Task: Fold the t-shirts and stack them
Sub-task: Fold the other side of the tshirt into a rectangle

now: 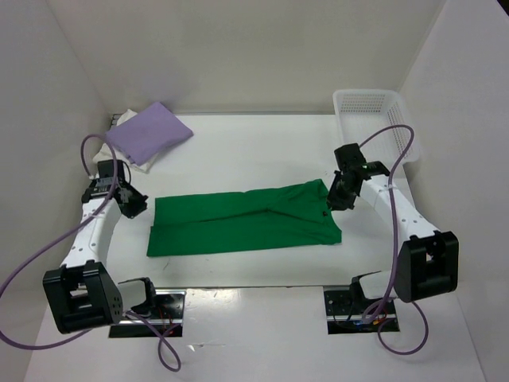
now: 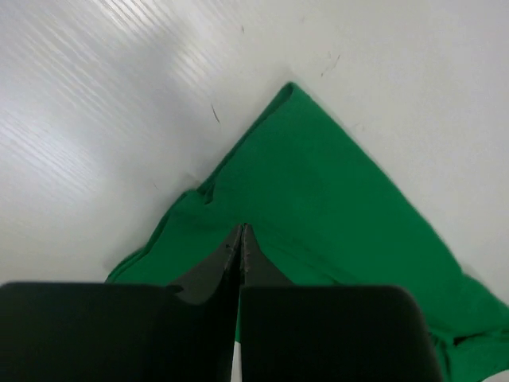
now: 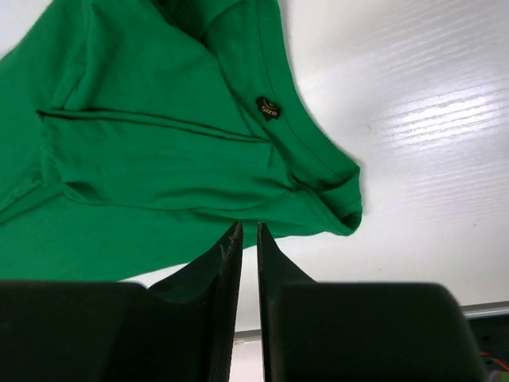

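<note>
The bright green t-shirt (image 1: 242, 223) lies flat across the middle of the table as a long folded band. My left gripper (image 1: 137, 200) sits at its left end, and in the left wrist view its tips (image 2: 242, 228) meet over the green cloth (image 2: 334, 207) with no fold seen between them. My right gripper (image 1: 334, 199) hovers at the shirt's right end. In the right wrist view it (image 3: 249, 227) shows a narrow empty gap just off the hem of the green cloth (image 3: 143, 159). The lilac t-shirt (image 1: 149, 131) lies folded on the white t-shirt (image 1: 135, 161) at the back left.
A white lattice basket (image 1: 370, 94) stands at the back right corner. White walls close in the table on the left, back and right. Purple cables loop from both arms.
</note>
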`<state>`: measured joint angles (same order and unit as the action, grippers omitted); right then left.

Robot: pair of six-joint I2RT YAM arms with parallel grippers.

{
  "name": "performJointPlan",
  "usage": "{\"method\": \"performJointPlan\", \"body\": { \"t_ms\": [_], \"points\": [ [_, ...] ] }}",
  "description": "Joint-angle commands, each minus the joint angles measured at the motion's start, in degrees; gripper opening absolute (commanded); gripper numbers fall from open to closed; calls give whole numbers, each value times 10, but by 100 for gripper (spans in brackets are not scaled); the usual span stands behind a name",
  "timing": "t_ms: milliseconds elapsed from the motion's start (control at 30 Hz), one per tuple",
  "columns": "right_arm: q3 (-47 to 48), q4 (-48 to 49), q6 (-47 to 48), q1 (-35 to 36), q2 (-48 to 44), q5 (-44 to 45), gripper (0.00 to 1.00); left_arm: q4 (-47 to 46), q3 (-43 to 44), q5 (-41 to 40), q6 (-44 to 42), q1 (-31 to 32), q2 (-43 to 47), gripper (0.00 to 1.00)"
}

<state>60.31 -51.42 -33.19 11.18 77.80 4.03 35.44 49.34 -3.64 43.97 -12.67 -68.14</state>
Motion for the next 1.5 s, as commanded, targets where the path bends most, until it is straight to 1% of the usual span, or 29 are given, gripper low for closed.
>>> {"method": "performJointPlan", "body": {
  "t_ms": [0, 67, 100, 133, 167, 200, 233, 267, 300, 333, 367, 400, 433, 500, 533, 567, 767, 833, 867, 933, 1000, 1033, 1200, 1233, 1267, 1333, 1367, 1433, 1467],
  "points": [
    [6, 3, -3, 7, -22, -12, 18, 45, 72, -58, 25, -8, 15, 1],
    [26, 32, -3, 25, 2, -19, 16, 38, 116, -68, 14, -8, 9, 0],
    [42, 41, -9, 38, 12, -19, 9, 16, 117, -56, -1, 2, 2, 0],
    [49, 71, -9, 65, 22, -19, 6, -7, 117, -34, -18, 8, -3, 0],
    [55, 85, -14, 76, 44, -13, 2, -48, 90, 22, -27, 13, -3, 0],
    [66, 98, -20, 86, 56, -13, 0, -73, 74, 54, -33, 25, -8, 0],
    [67, 130, -20, 108, 67, -7, 0, -113, 56, 84, -21, 36, -9, 0],
    [73, 146, -20, 118, 95, -2, 0, -129, 40, 85, -13, 51, -9, 0],
    [81, 158, -20, 128, 113, 4, 1, -142, 17, 78, -13, 90, -16, 0],
    [88, 173, -20, 144, 131, 4, 13, -160, 9, 66, -7, 112, -24, 0],
    [102, 179, -20, 152, 166, 28, 21, -170, 3, 47, 0, 133, -35, 0],
    [108, 185, -20, 159, 182, 36, 29, -179, 3, 47, 0, 152, -42, 0],
    [114, 191, -20, 165, 196, 41, 41, -195, -5, 47, 7, 186, -50, 0],
    [131, 203, -20, 170, 228, 47, 49, -210, -10, 47, 22, 210, -74, 3],
    [143, 208, -14, 177, 238, 57, 55, -227, -18, 54, 28, 226, -80, 3],
    [153, 208, -8, 183, 260, 72, 58, -243, -34, 64, 41, 240, -88, 6],
    [174, 202, -2, 202, 290, 102, 60, -250, -61, 54, 41, 245, -88, 7],
    [174, 202, -2, 202, 295, 108, 60, -250, -66, 54, 41, 245, -88, 7],
    [181, 202, 3, 202, 302, 108, 56, -256, -71, 54, 41, 245, -88, 7],
    [196, 186, 3, 202, 320, 114, 51, -256, -72, 54, 41, 245, -88, 7],
    [201, 171, 3, 212, 325, 114, 44, -256, -78, 54, 36, 245, -82, 8],
    [201, 171, 3, 213, 318, 120, 42, -256, -78, 54, 36, 245, -82, 8],
    [186, 157, -2, 233, 310, 113, 41, -256, -83, 49, 36, 245, -71, 10],
    [181, 151, -2, 233, 310, 113, 39, -256, -83, 49, 36, 245, -71, 10],
    [181, 146, -2, 238, 310, 113, 31, -261, -83, 49, 36, 245, -71, 10],
    [181, 146, -9, 238, 302, 121, 30, -261, -83, 49, 36, 245, -71, 10],
    [175, 146, -9, 238, 302, 121, 26, -261, -83, 49, 36, 245, -71, 11],
    [175, 140, -9, 238, 295, 121, 26, -261, -83, 49, 36, 245, -71, 11],
    [175, 134, -9, 238, 295, 121, 24, -261, -83, 49, 36, 245, -71, 11]
  ]
}}
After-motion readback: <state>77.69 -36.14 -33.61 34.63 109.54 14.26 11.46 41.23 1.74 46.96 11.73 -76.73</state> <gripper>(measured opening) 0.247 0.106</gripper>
